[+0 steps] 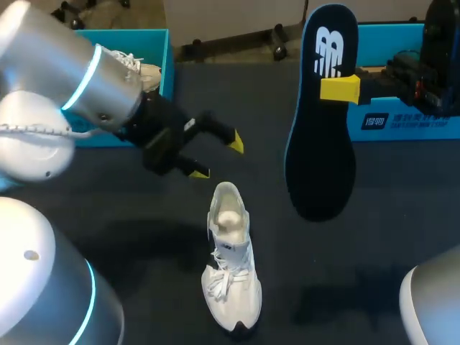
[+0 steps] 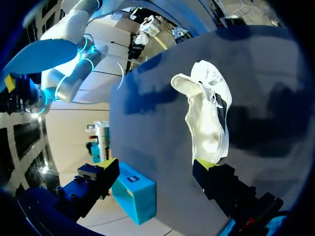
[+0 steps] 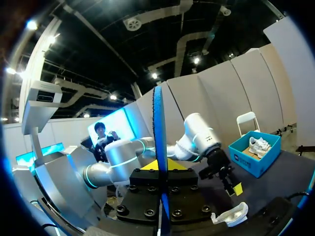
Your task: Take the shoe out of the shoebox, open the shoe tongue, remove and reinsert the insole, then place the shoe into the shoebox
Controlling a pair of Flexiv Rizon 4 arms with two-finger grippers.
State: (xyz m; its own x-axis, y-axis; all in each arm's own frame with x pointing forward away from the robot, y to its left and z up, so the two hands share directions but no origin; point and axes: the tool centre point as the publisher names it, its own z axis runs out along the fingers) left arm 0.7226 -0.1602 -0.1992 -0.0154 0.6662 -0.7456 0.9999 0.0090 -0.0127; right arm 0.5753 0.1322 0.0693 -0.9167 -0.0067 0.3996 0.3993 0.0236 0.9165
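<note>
Clamped near its logo end by right gripper (image 1: 335, 88): thin navy foam insole (image 1: 320, 158), likely light and floppy. Spread apart at 11 o'clock from white lace-up sneaker (image 1: 231, 266): left gripper (image 1: 217, 157).

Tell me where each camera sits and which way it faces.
Head: above and behind, looking down on the dark table; both arms enter, right jaws pinching the dark blue-edged foam insole.
Left wrist: looks past its open jaws at the white lace-up sneaker.
Right wrist: looks along the edge-on insole toward the left arm.
Shared: all see the sneaker.
</note>
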